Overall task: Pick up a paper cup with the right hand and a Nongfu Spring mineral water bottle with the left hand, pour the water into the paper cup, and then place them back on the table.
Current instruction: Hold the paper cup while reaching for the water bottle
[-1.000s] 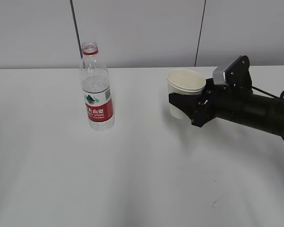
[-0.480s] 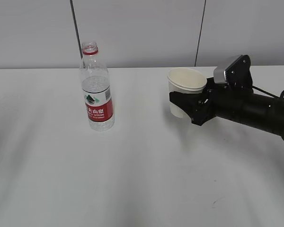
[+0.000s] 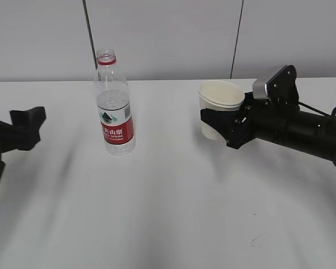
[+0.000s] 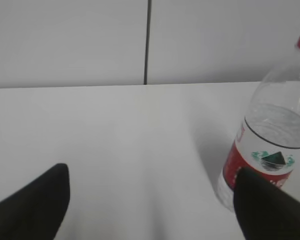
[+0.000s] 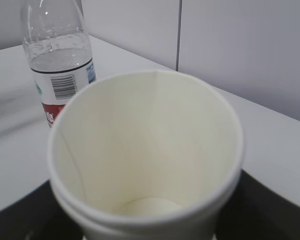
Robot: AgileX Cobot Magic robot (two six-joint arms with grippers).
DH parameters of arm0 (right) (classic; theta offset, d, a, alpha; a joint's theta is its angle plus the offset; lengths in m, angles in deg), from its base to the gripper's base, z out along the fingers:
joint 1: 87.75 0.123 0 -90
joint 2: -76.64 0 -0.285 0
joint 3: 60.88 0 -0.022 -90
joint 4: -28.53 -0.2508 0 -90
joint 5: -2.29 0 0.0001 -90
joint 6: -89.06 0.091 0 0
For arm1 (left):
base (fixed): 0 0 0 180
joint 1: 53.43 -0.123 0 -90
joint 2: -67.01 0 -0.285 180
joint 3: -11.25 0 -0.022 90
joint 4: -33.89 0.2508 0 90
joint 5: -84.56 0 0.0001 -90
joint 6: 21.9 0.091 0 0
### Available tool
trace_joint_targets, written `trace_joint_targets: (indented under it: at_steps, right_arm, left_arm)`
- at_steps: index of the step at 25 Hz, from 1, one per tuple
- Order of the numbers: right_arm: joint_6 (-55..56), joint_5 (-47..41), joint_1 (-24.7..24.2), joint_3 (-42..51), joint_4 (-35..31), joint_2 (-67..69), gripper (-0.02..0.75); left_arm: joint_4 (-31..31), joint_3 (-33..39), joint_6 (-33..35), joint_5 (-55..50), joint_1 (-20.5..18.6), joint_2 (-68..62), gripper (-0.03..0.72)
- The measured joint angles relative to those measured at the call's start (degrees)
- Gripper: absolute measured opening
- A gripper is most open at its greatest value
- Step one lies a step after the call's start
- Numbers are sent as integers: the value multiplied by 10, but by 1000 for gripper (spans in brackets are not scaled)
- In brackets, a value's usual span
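The Nongfu Spring bottle (image 3: pixel 114 106) stands upright and uncapped on the white table (image 3: pixel 168 213), left of centre. It also shows at the right of the left wrist view (image 4: pixel 270 145) and at the top left of the right wrist view (image 5: pixel 60 60). My right gripper (image 3: pixel 219 124) is shut on the paper cup (image 3: pixel 218 106) and holds it upright above the table. The cup (image 5: pixel 145 150) is empty inside. My left gripper (image 3: pixel 28 126) is open at the left edge, well left of the bottle. In the left wrist view, one of its fingers (image 4: pixel 267 210) overlaps the bottle's base.
A grey wall with dark vertical seams (image 3: pixel 89 33) runs behind the table's far edge. A small dark scratch (image 3: pixel 253 242) marks the table at the front right.
My left gripper has come into view at the left edge, heading toward the bottle. The right gripper and cup have held still.
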Motion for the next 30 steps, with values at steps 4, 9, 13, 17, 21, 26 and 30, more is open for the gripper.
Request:
trace_joint_targets:
  at_steps: [4, 9, 13, 17, 21, 26, 30]
  right_arm:
    - [0, -1, 0, 0, 0, 0, 482]
    - [0, -2, 0, 0, 0, 0, 482]
    - [0, -5, 0, 0, 0, 0, 482]
    - [0, -9, 0, 0, 0, 0, 482]
    - [0, -10, 0, 0, 0, 0, 482]
    - [0, -14, 0, 0, 0, 0, 482]
    - [0, -14, 0, 0, 0, 0, 482]
  left_arm:
    - [57, 0, -72, 128, 24, -125, 596]
    - [133, -7, -110, 258, 30, -246, 596]
    - [159, -45, -117, 282, 30, -309, 596]
    - [197, -89, -121, 288, 30, -340, 634]
    - [209, -128, -131, 285, 30, -357, 683]
    - [241, -171, -139, 264, 30, -377, 691]
    - [249, -202, -155, 247, 31, -405, 691]
